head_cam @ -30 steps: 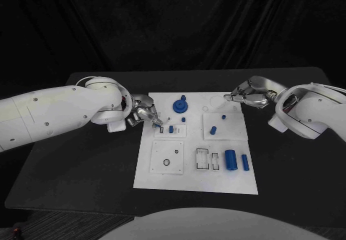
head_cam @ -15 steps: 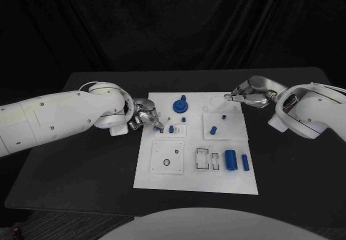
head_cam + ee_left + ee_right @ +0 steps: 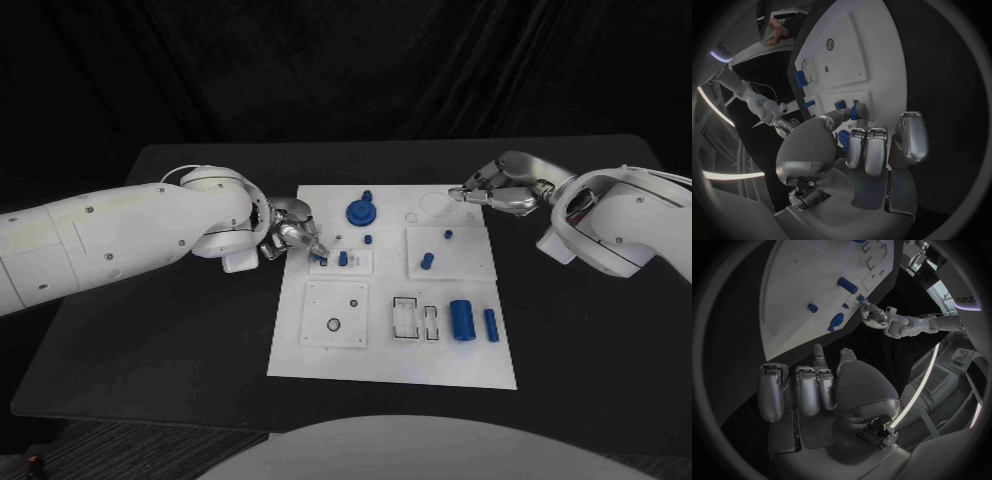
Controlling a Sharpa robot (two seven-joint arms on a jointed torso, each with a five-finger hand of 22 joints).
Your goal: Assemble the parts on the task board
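The white task board (image 3: 389,350) lies in the middle of the black table. My left hand (image 3: 293,235) is at the board's left edge, by a small raised plate (image 3: 355,268) with a blue peg (image 3: 342,258) standing in it. Thumb and a finger pinch a small blue part (image 3: 853,112), which sits at the plate's left side (image 3: 319,258). My right hand (image 3: 498,190) hovers at the board's far right corner, fingers curled in, holding nothing. A blue gear (image 3: 359,210) with a knob sits at the board's far middle.
More blue parts sit on the board: a short peg (image 3: 368,239), two pegs (image 3: 427,261) on the right plate, and a thick cylinder (image 3: 462,319) beside a thinner one (image 3: 490,325). A plate with holes (image 3: 333,313) lies near left.
My left arm has swung a little towards the board, and its hand has shifted slightly nearer the small plate. The right hand has not moved.
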